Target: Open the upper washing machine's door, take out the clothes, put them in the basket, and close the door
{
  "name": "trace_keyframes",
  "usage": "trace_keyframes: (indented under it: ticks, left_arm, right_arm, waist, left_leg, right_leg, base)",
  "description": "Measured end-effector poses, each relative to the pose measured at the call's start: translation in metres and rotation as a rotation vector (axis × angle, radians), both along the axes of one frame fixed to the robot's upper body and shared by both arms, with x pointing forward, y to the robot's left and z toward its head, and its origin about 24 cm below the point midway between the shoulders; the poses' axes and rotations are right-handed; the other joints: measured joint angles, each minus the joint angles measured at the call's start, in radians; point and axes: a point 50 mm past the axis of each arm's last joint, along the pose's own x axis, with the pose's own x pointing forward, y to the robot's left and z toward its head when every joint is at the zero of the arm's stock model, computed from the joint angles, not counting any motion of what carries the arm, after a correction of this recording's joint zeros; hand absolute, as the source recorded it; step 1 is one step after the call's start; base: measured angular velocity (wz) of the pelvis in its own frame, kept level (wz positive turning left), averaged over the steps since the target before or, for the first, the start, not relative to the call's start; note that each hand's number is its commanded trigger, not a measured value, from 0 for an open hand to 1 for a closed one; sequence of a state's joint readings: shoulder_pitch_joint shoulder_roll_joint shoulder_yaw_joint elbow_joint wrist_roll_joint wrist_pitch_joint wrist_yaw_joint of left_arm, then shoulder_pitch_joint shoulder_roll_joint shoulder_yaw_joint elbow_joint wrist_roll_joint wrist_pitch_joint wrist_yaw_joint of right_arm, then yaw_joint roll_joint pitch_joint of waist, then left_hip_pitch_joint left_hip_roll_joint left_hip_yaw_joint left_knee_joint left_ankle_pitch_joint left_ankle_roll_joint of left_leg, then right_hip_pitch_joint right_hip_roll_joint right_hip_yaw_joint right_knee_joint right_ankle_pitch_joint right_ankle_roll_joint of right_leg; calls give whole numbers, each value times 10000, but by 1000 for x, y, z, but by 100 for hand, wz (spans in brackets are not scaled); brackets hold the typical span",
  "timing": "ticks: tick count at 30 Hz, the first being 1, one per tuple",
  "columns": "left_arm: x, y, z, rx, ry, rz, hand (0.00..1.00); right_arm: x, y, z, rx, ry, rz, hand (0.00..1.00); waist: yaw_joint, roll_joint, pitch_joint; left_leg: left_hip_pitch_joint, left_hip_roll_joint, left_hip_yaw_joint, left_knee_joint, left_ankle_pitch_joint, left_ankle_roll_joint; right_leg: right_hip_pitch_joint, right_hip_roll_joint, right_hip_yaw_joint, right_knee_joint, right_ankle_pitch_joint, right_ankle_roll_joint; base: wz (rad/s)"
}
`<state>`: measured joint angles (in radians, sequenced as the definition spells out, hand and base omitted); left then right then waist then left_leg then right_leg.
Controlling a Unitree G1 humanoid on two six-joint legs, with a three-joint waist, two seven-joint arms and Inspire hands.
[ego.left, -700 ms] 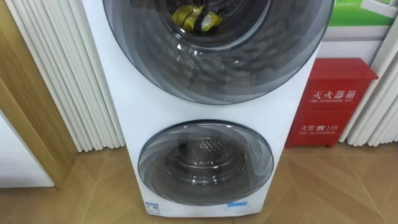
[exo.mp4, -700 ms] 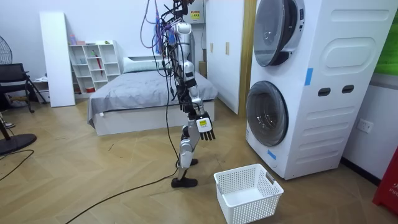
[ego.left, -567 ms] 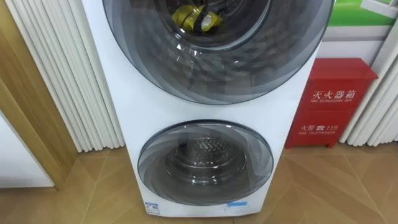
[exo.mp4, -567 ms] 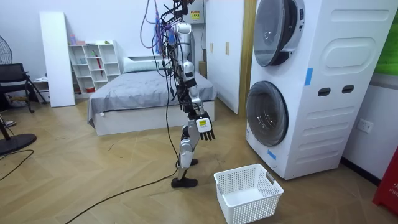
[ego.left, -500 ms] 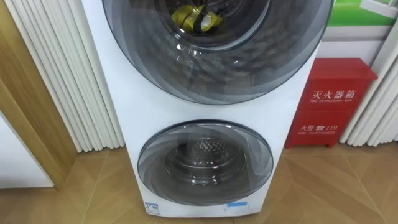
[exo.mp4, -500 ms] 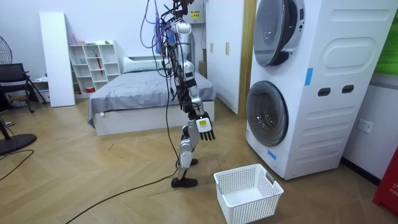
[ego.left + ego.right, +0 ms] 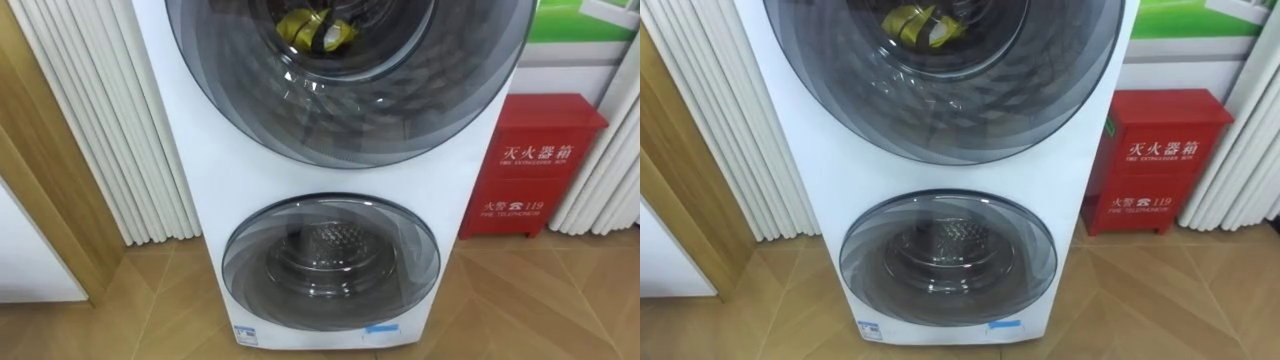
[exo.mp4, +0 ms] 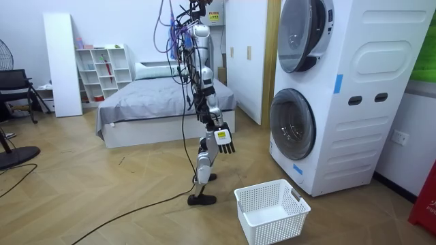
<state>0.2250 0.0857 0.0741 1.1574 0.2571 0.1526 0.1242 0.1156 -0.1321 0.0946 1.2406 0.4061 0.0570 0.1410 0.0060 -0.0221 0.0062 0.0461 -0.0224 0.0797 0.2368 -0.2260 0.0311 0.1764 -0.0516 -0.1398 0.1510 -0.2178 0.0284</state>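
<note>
A tall white washing machine [image 7: 200, 150] with two round glass doors, one above the other, stands right before me. The upper door is ajar, the lower one is closed. Behind the upper door [image 7: 350, 80] lies a yellow piece of clothing [image 7: 315, 28] in the drum. Behind the lower door [image 7: 330, 262] I see bare metal drum. In the room view I stand about a step from the machine, facing it, and my right hand [image 8: 223, 139] hangs open at my side, holding nothing. A white laundry basket [image 8: 271, 209] sits on the floor by my feet, in front of the machine.
A red cabinet [image 7: 538, 165] stands on the floor right of the machine. White vertical slats [image 7: 100, 120] and a wooden frame [image 7: 40, 190] flank its left. Behind me are a bed [image 8: 157, 109] and white shelves [image 8: 102, 71].
</note>
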Motion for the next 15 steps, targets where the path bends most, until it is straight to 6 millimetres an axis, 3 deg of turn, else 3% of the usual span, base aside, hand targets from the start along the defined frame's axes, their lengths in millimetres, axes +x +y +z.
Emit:
trace_keyframes:
  ticks: [8,9,11,15]
  left_arm:
    - [1,-1,0,-127,-213,634,0]
    - [4,0,0,-116,-359,599,0]
    - [7,0,0,-111,-461,603,0]
    - [16,3,1,-58,-834,515,0]
  right_arm:
    - [13,-1,2,-358,-243,-67,0]
    - [23,-1,4,-426,-571,-35,0]
    - [45,-2,11,-590,-1475,-11,0]
    - [106,-7,42,-1205,-4157,-347,0]
  waist:
    - [-7,50,5]
    - [-37,65,-16]
    - [-47,72,22]
    - [-39,88,16]
  left_leg:
    - [-20,-4,-11,28,2,1]
    - [-35,1,-12,37,2,2]
    - [-67,2,2,74,1,2]
    - [-76,-16,-7,168,-3,12]
  right_leg:
    - [-19,-2,-5,4,0,0]
    - [-27,-2,-10,20,0,0]
    - [-47,-10,-9,15,0,0]
    - [7,-22,-33,26,1,0]
  base:
    - [0]
    - [-5]
    - [-3]
    - [3]
